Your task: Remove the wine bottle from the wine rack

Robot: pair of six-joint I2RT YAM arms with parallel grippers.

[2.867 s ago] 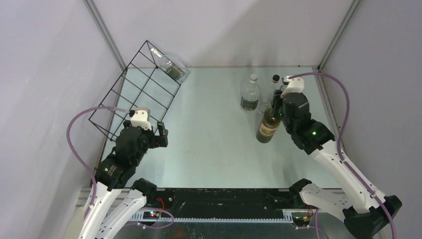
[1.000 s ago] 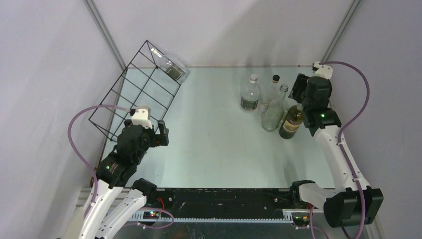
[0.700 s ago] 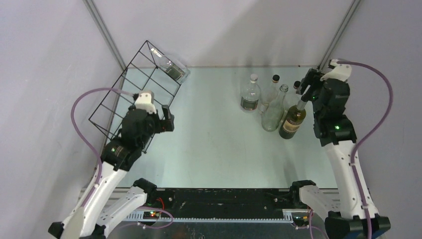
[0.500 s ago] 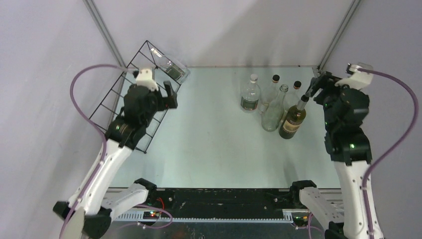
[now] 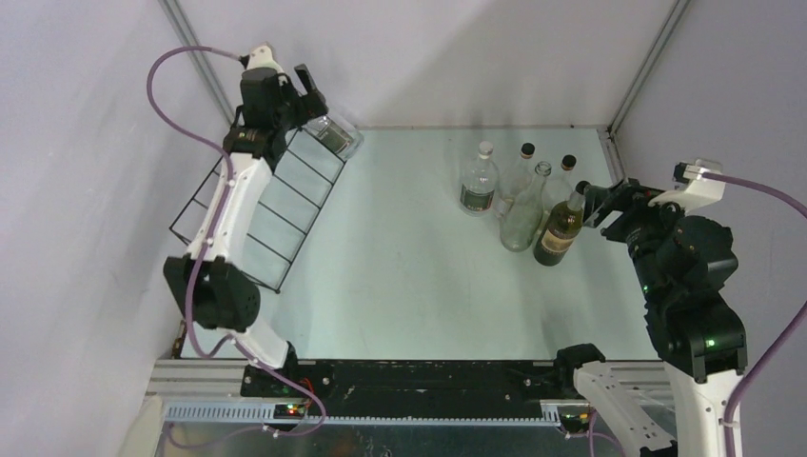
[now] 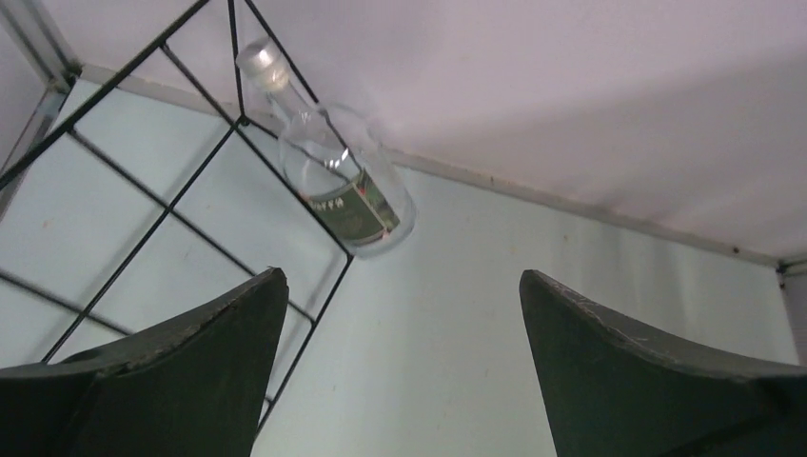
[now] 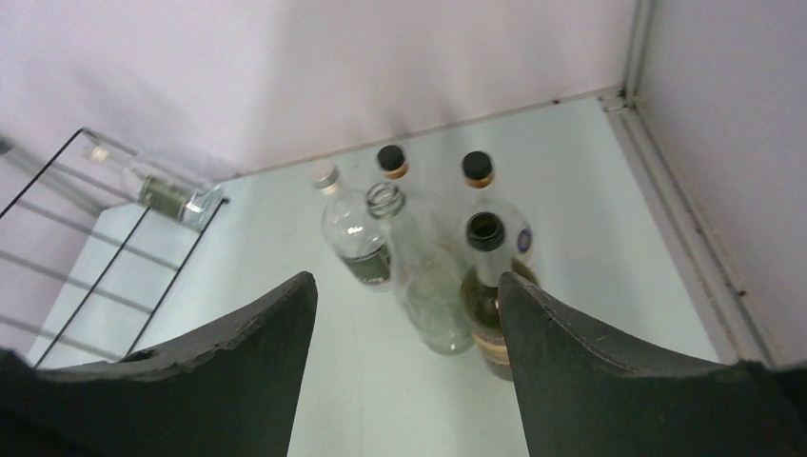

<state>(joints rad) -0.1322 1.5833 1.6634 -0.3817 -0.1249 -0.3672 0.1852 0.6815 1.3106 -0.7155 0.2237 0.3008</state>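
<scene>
Your left tool [image 5: 313,95] hangs released, jaws wide with nothing between them, above the far corner of the wine rack [image 6: 172,211]. The wine bottle [image 6: 347,195], clear with a dark label, lies tilted in that far corner cell, its neck pointing toward the back wall and its base poking out over the counter [image 5: 409,276]. Your right tool [image 5: 600,205] is also released and holds nothing. It sits just beside the open neck of a dark bottle [image 5: 560,228] standing in a cluster on the counter's far right.
</scene>
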